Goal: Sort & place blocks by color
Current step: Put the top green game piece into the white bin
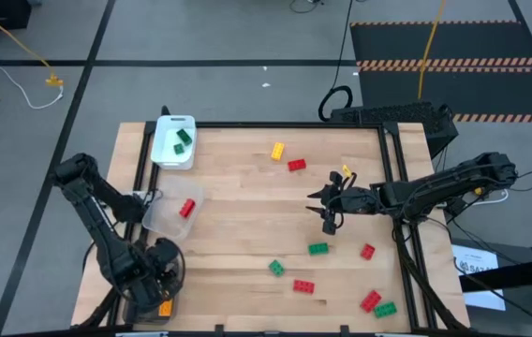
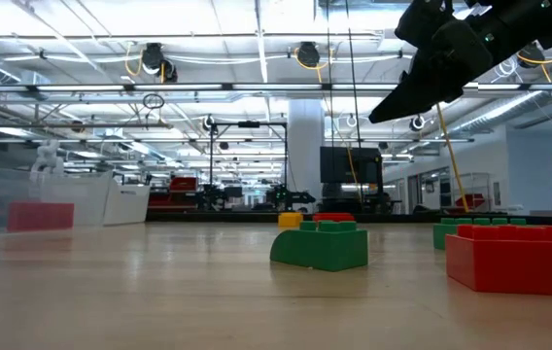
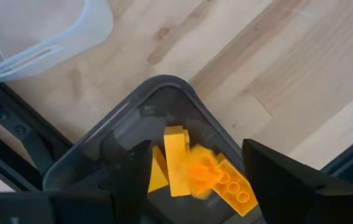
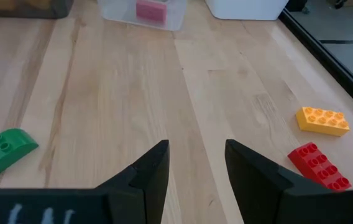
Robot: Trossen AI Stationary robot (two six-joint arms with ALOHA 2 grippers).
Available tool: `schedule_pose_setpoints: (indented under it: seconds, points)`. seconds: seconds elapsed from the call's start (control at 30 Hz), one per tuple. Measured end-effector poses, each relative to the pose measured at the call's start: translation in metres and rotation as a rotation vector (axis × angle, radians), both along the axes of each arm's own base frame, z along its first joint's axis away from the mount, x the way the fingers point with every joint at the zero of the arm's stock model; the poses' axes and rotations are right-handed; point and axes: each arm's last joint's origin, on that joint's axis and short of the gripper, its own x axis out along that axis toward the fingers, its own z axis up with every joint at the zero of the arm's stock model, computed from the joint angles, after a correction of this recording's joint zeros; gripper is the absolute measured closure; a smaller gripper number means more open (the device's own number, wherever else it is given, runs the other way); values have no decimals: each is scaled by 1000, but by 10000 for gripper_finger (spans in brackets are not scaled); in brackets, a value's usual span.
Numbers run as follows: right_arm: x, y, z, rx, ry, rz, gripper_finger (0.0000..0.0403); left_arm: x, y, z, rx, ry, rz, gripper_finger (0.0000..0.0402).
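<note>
Left gripper is hovering over the dark tray at the bench corner, fingers standing apart, clamping nothing; yellow blocks are lying in that tray below it. Left arm is folding back along the bench edge. Right gripper is hanging above bare wood, fingers apart, empty, arm reaching in level. Clear tray is holding one red block; white tray is holding green blocks. Loose beyond the clear tray: four red, three green, two yellow.
</note>
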Motion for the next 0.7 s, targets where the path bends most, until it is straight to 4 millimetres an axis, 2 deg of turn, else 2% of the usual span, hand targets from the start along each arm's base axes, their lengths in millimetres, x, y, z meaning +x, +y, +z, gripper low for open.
schedule_pose_setpoints:
  seconds: [0.13,0.33,0.53,0.7]
  points:
    - [0,0,0,0,0,0,252,4,5,0,45,-22,2,129]
    - [0,0,0,0,-3,0,252,26,25,1,136,-77,-32,132]
    - [0,-1,1,-14,-6,-3,252,61,61,3,336,-172,-114,149]
    - [0,-1,1,-31,-7,-21,252,102,99,8,509,-317,-148,158]
